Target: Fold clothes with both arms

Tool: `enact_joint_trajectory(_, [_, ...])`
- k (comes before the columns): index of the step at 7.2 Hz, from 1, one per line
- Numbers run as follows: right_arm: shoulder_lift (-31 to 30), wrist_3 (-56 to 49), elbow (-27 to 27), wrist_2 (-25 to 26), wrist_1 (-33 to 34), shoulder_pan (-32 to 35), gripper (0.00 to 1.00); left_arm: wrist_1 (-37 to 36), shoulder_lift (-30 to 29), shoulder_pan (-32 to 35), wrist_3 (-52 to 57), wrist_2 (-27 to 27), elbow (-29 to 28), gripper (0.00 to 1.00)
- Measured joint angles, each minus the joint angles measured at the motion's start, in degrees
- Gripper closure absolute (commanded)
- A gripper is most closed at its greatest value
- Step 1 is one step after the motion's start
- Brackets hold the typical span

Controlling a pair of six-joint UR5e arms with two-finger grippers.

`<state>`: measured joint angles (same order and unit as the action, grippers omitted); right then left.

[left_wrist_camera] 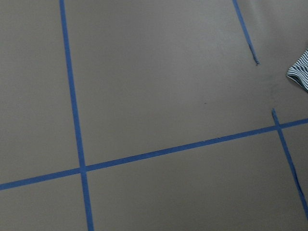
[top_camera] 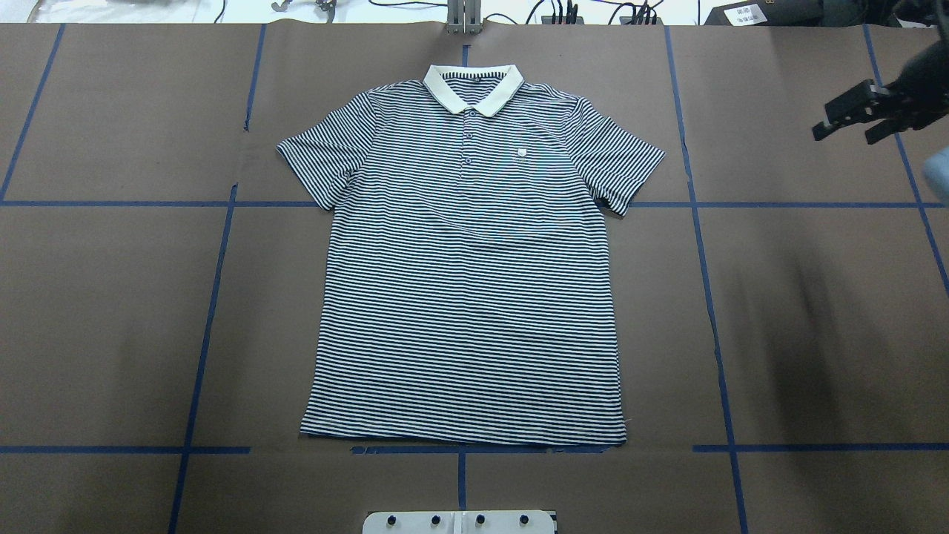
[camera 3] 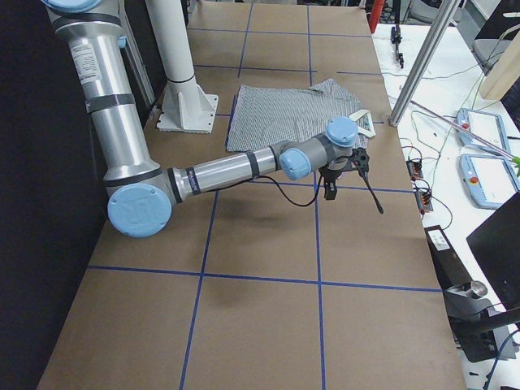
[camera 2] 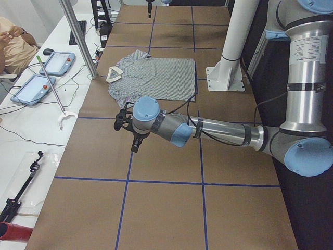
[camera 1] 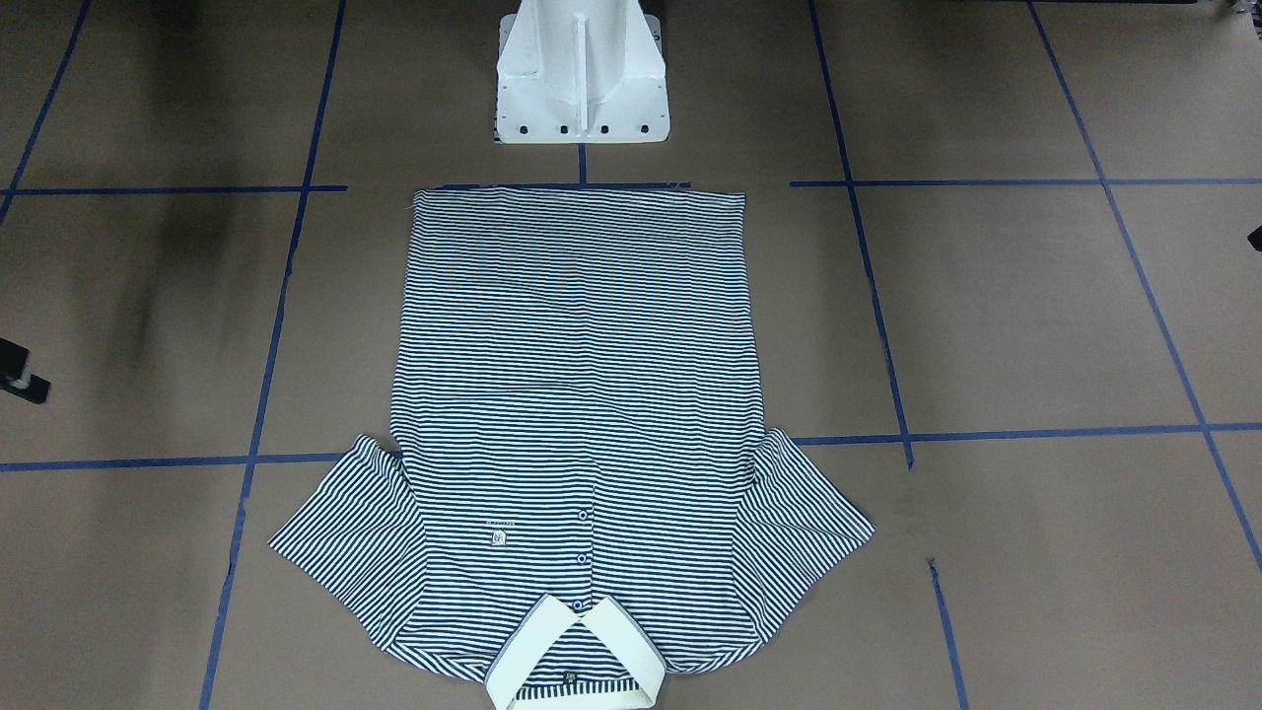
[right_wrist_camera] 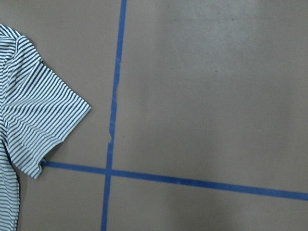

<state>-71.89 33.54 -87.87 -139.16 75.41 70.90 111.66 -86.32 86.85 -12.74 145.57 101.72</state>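
Note:
The striped polo shirt [top_camera: 467, 297] lies flat and spread out in the middle of the brown table, front up, with its cream collar [top_camera: 473, 87] at the far edge and its hem near the robot base. It also shows in the front view [camera 1: 577, 394]. My right gripper [top_camera: 845, 132] hovers far to the shirt's right, level with the sleeve, fingers apart and empty. The right wrist view shows the sleeve [right_wrist_camera: 33, 125]. My left gripper [camera 2: 127, 134] hangs above the table well left of the shirt. It is open. The left wrist view shows only a sleeve tip [left_wrist_camera: 301, 72].
The white pedestal base [camera 1: 582, 79] stands just behind the shirt's hem. Blue tape lines [top_camera: 215, 297] cross the brown table cover. A white side bench with tablets [camera 2: 31, 86], a metal post [camera 2: 78, 36] and cables runs along the far edge, where a person [camera 2: 10, 41] sits.

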Motion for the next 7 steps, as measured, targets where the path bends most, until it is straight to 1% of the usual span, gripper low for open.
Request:
enact_joint_trajectory(1, [5.30, 7.78, 5.82, 2.24, -2.74, -3.00, 0.07, 1.07, 1.30, -0.41, -3.30, 0.78, 2.53, 0.00])
enact_joint_trajectory(2, [8.91, 15.38, 9.95, 6.14, -5.83, -5.91, 0.13, 1.89, 2.30, -1.29, -7.48, 1.00, 5.43, 0.00])
enact_joint_trajectory(3, [11.78, 23.09, 14.03, 10.75, -9.23, -8.83, 0.15, 2.39, 2.76, -2.42, -10.75, 0.92, 7.44, 0.00])
enact_joint_trajectory(4, [13.87, 28.36, 18.33, 14.16, -12.65, -11.04, 0.15, 2.85, 2.93, -3.41, -12.38, 0.76, 8.31, 0.00])
enact_joint_trajectory(5, [15.08, 32.11, 21.23, 16.42, -15.25, -12.92, 0.16, 3.56, 3.00, -4.04, -13.01, 0.66, 8.62, 0.00])
enact_joint_trajectory(6, [15.91, 35.48, 22.48, 18.97, -16.40, -15.00, 0.21, 4.15, 3.04, -4.28, -13.22, 0.62, 8.71, 0.00])
enact_joint_trajectory(7, [16.43, 37.72, 22.99, 21.93, -16.79, -17.05, 0.35, 4.41, 3.08, -4.50, -13.26, 0.58, 8.67, 0.00])
